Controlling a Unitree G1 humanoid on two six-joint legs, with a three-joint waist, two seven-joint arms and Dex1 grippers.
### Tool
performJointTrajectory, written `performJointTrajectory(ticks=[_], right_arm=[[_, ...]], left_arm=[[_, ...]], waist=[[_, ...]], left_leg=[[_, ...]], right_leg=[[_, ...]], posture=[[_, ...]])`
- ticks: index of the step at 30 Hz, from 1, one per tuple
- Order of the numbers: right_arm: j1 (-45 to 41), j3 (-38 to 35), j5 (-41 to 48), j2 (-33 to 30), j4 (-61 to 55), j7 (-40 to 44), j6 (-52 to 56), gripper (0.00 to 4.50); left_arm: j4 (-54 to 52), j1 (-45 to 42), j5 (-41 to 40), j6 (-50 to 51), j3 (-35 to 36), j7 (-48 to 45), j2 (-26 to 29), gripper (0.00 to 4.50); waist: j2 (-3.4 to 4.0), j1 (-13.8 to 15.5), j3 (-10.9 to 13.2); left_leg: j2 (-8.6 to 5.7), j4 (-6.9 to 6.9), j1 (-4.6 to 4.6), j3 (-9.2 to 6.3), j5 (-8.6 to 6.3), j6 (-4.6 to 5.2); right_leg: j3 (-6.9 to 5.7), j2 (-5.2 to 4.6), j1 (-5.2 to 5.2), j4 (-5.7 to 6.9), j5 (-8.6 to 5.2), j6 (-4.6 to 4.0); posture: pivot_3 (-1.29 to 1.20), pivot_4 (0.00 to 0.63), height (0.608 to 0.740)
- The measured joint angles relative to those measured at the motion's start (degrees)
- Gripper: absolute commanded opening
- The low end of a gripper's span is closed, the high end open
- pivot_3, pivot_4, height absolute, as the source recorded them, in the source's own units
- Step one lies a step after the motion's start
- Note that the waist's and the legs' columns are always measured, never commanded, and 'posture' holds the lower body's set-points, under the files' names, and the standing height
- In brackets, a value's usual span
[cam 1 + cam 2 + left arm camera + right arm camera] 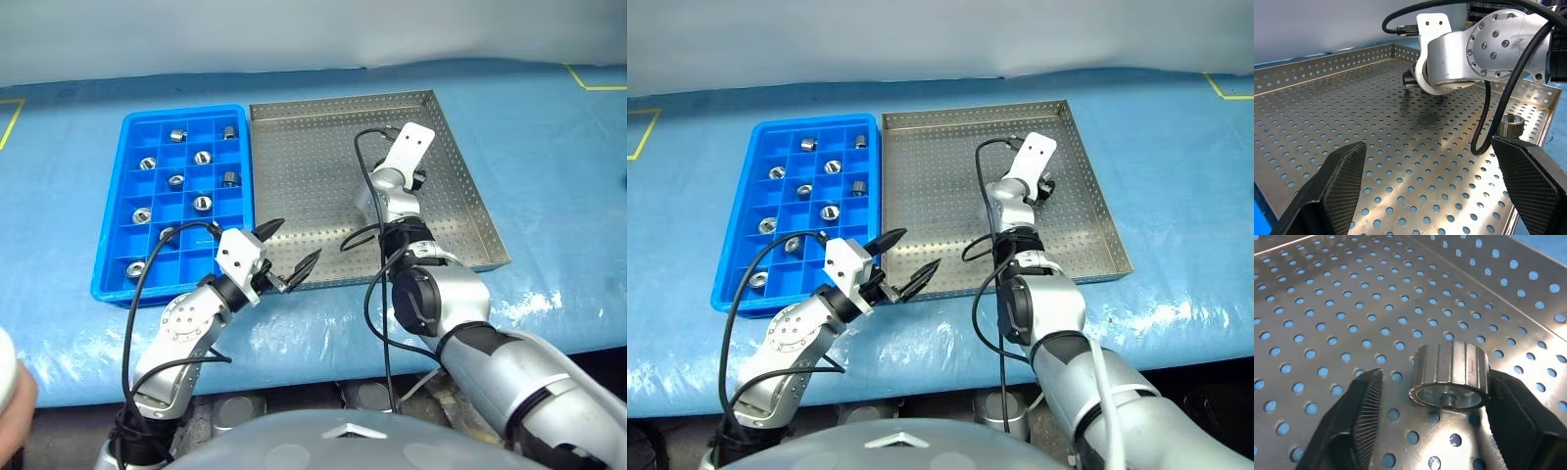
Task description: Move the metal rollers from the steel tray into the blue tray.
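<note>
Overhead, the steel tray (294, 166) lies edge to edge with the blue tray (137, 284) on a blue table cover (549, 147); several metal rollers (202, 157) sit in separate blue cells. The left gripper (291, 258) hangs spread at the steel tray's near rim. The right gripper (1046, 186) reaches into the steel tray. Its wrist view shows one roller (1449, 377) between its black fingers (1359, 416), touching one, a gap beside the other. No writing is legible.

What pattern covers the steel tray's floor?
Rows of small round holes across the steel tray, clearest in the right wrist view.
</note>
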Motion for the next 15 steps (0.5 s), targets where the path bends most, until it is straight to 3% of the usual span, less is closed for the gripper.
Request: performJointTrajectory(ticks=[3, 9, 15], right_arm=[[-0.03, 0.05, -0.05, -0.06, 0.05, 0.55, -0.30, 1.72], [0.87, 1.97, -1.26, 0.71, -2.24, 0.99, -0.25, 1.70], [12.51, 11.06, -4.37, 4.56, -25.30, 6.76, 9.20, 1.70]], left_arm=[[0.00, -0.02, 0.00, -0.04, 0.00, -0.02, 0.00, 4.50], [0.02, -0.08, 0.02, -0.14, 0.00, -0.03, -0.04, 4.50], [0.04, 0.14, 0.17, -0.68, 0.19, 0.49, -0.77, 4.50]], waist=[[0.00, 0.00, 0.00], [0.01, -0.07, 0.00], [0.04, 0.54, 0.01]], left_leg=[[0.00, 0.00, 0.00, 0.00, 0.00, 0.00], [0.00, -0.01, 0.00, 0.00, 0.00, 0.00], [0.00, -0.04, -0.02, -0.03, 0.00, -0.01]], right_leg=[[0.00, 0.00, 0.00, 0.00, 0.00, 0.00], [0.00, 0.00, 0.00, 0.00, 0.00, 0.00], [-0.03, -0.03, -0.01, 0.00, 0.00, 0.00]], posture=[[-0.01, 0.150, 0.740], [-0.01, 0.150, 0.740], [-0.01, 0.150, 0.740]])
